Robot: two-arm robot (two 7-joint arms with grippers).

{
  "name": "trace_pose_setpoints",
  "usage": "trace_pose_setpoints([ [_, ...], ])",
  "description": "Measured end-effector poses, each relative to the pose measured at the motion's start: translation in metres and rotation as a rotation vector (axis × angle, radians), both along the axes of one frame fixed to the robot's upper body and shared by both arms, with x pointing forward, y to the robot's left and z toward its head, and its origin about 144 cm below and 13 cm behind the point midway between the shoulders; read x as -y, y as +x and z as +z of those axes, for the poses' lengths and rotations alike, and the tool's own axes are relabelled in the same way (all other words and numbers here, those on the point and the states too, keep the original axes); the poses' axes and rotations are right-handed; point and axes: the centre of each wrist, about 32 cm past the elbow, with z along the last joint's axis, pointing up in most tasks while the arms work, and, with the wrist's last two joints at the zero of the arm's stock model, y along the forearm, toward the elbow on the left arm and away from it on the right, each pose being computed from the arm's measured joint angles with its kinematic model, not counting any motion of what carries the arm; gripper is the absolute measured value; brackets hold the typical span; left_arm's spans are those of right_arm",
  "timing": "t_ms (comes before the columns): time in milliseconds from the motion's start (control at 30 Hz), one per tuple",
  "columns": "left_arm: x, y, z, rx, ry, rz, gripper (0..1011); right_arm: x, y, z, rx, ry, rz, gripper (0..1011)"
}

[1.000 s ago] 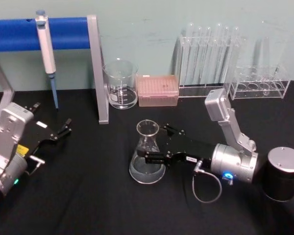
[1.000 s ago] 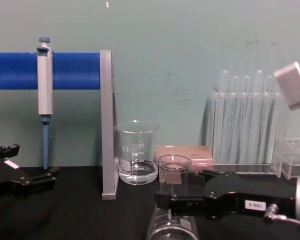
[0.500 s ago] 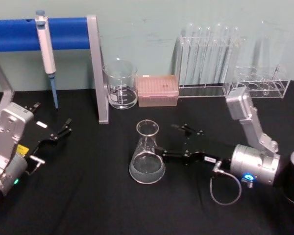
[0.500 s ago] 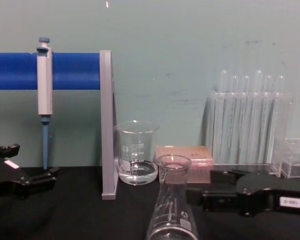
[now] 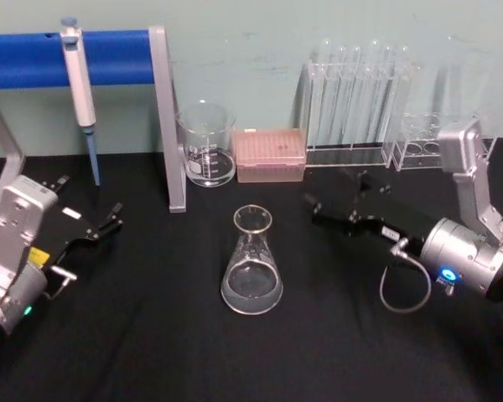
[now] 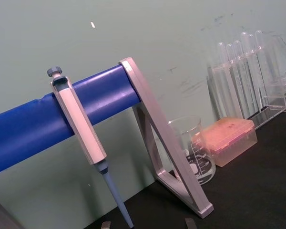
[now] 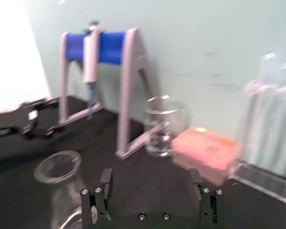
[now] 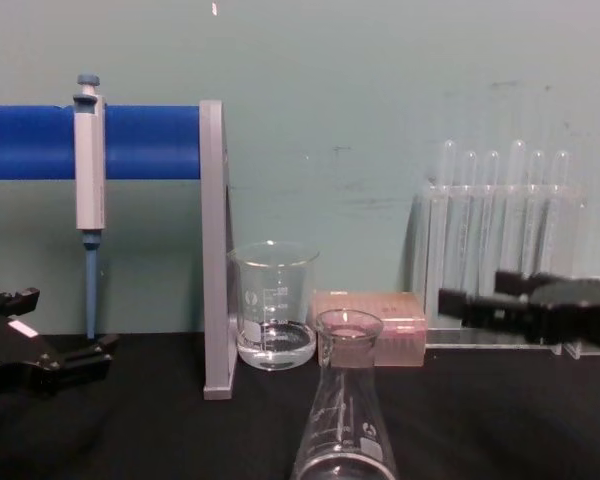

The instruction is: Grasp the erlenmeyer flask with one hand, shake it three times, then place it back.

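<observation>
The erlenmeyer flask stands upright and free on the black table, in front of the beaker, so it seems set back already. It is clear glass, perhaps empty. The right gripper is well apart, fingers spread, holding nothing. The left gripper rests aside, open and empty.

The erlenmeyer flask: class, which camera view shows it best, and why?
The head view: the whole erlenmeyer flask stands upright on the black table, rim to base. The chest view cuts off its base; the right wrist view catches its neck and rim at an edge.
</observation>
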Motion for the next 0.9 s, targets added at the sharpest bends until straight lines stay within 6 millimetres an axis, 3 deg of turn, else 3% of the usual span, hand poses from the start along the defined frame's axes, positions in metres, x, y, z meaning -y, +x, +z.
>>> trace_pose_setpoints([
  [500, 0.0, 0.0, 0.0, 0.0, 0.0, 0.0, 1001, -0.023, 0.001, -0.013, 0.085, 0.012, -0.329, 1000],
  [900, 0.0, 0.0, 0.0, 0.0, 0.0, 0.0, 1001, -0.029, 0.004, -0.031, 0.036, -0.01, -0.383, 1000],
])
